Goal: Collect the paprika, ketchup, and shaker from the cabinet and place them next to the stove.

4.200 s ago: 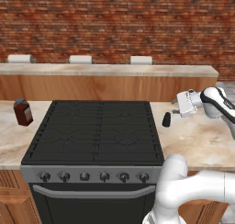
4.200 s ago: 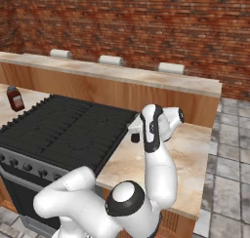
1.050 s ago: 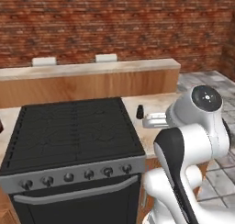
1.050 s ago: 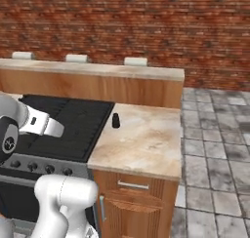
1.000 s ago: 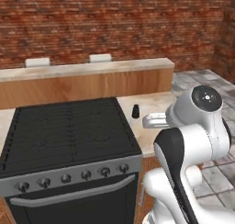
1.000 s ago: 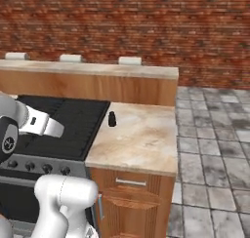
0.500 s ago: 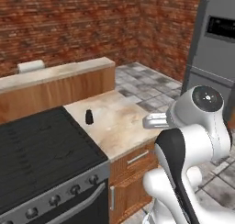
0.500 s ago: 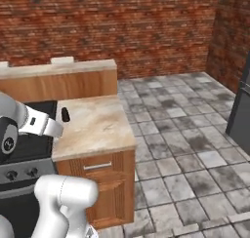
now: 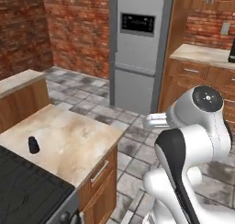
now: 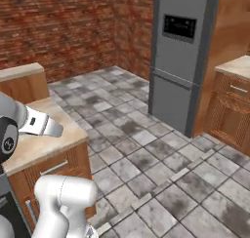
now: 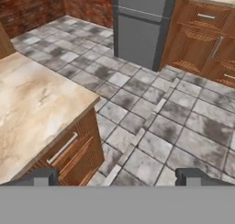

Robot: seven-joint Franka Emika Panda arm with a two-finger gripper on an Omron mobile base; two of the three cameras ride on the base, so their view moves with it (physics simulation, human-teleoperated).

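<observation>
While shaker [image 9: 33, 144] stands lower left beside stove [image 9: 23, 191], your gripper [image 11: 117, 176] hangs wide open, empty, free for next item.

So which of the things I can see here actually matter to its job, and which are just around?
Part of the job:
- shaker, standing on the counter
- stove beside it
- tool, open and empty

Just around:
- fridge
- tiled floor
- brick wall

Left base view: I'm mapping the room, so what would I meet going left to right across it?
Stove → shaker on the counter → fridge → robot arm
</observation>
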